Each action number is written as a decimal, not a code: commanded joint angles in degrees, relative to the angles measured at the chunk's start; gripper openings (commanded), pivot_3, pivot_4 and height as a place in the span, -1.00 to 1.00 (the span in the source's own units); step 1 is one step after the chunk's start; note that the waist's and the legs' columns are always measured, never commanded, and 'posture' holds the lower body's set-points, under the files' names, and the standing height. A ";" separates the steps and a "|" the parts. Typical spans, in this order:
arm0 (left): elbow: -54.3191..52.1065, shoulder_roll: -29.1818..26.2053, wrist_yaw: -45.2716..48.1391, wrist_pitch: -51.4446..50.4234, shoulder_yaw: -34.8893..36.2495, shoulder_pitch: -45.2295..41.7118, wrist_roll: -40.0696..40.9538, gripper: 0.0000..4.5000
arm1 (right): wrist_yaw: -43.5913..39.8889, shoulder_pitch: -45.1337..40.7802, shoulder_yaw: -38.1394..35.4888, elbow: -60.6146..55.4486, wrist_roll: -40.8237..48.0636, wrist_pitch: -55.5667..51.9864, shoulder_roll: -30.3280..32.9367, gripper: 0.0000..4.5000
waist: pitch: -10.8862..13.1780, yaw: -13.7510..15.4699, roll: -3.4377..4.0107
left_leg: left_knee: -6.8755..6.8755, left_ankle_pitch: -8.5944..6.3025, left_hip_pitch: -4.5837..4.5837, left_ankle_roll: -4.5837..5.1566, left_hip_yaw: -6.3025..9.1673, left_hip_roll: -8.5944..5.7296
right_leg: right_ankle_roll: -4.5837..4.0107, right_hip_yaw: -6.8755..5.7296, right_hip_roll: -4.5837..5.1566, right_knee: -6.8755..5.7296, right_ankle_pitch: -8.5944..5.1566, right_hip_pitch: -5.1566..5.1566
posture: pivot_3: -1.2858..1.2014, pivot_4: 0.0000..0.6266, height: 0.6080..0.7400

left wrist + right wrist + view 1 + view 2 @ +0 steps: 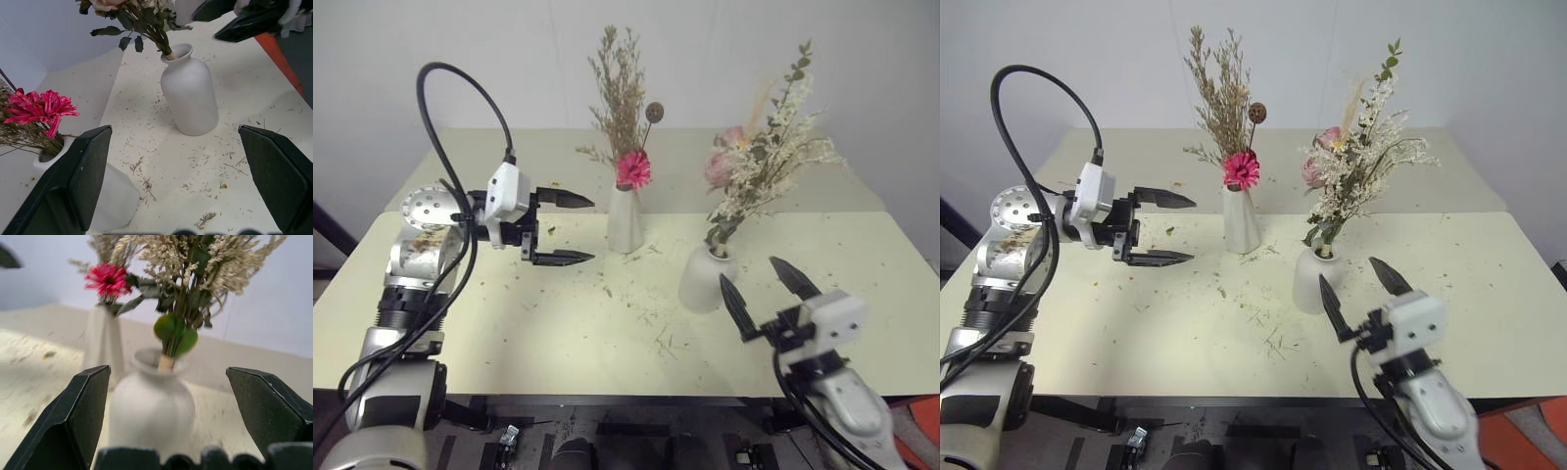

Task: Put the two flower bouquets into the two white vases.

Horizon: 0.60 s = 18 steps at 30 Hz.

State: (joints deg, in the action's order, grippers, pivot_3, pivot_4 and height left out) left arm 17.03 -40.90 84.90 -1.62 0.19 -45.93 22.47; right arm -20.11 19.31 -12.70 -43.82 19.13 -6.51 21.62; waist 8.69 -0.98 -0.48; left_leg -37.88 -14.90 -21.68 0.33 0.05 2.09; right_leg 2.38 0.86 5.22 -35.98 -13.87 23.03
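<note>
Worktop [509, 333]: pale yellow-green surface strewn with dry plant crumbs; it carries both vases, which stand well back from its near edge.
Rounded vase [705, 279]: shorter, wide, matte white ceramic with a short neck, around the middle of the worktop and towards its right edge; likely heavy enough to stay put but breakable, so best taken round the belly.
Cone vase [626, 220]: tall, slim, tapering matte white ceramic, nearer the far edge and left of the rounded one; narrow foot, so I judge it easy to tip.
Rose bouquet [759, 162]: pale pink roses, cream sprigs and grey-green leaves, standing in the rounded vase; light, brittle, sheds; grip only low on the bunched stems.
Daisy bouquet [628, 117]: bright pink daisy, tan dried grass and a brown seed head, standing in the cone vase; equally light and crumbly.
Left tool [563, 229]: fingers spread wide, empty, level above the worktop, left of the cone vase.
Right tool [759, 284]: fingers spread wide, empty, by the near edge, just in front of the rounded vase.
Task state: both bouquets appear placed.
Right wrist view: shows the tan stem end and round green leaves at the rounded vase's mouth.
Left wrist view: shows the rounded vase's whole outline and the crumbs round its base.
</note>
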 commanded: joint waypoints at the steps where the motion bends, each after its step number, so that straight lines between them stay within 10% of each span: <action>1: -0.70 -3.29 -0.11 -0.51 3.45 1.69 1.05 1.00 | -4.66 3.39 -12.54 -4.03 10.01 -2.48 5.37 0.98 | 0.01 -0.25 -0.02 | 0.01 0.00 0.09 0.00 -0.05 0.00 | 0.00 0.05 0.00 0.02 0.00 -0.04 | 0.03 -0.52 1.00; 9: -1.95 -10.29 -1.65 -1.57 7.57 7.62 0.43 1.00 | -19.85 8.77 -42.12 3.66 24.13 -9.38 23.45 0.98 | 0.06 0.21 -0.15 | 0.10 -0.05 0.73 0.05 -0.06 0.11 | -0.04 -0.04 -0.07 0.07 -0.10 -0.71 | 0.03 -0.52 1.00; 18: -4.64 -13.15 -4.17 -1.69 10.56 12.37 1.03 1.00 | -33.51 6.90 -49.93 9.51 26.91 -11.97 32.30 0.98 | 0.09 0.27 -0.23 | 0.10 -0.06 0.63 0.06 -0.06 0.10 | -0.04 -0.05 -0.04 0.20 -0.10 -0.73 | 0.03 -0.52 1.00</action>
State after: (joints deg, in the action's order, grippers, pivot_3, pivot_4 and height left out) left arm 14.26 -52.61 81.52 -3.03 8.55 -33.59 22.54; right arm -51.65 27.16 -59.73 -34.68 44.24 -17.98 53.15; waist 8.78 -0.71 -0.71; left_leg -37.77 -14.96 -21.05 0.39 -0.01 2.19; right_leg 2.34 0.81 5.18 -35.78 -13.97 22.30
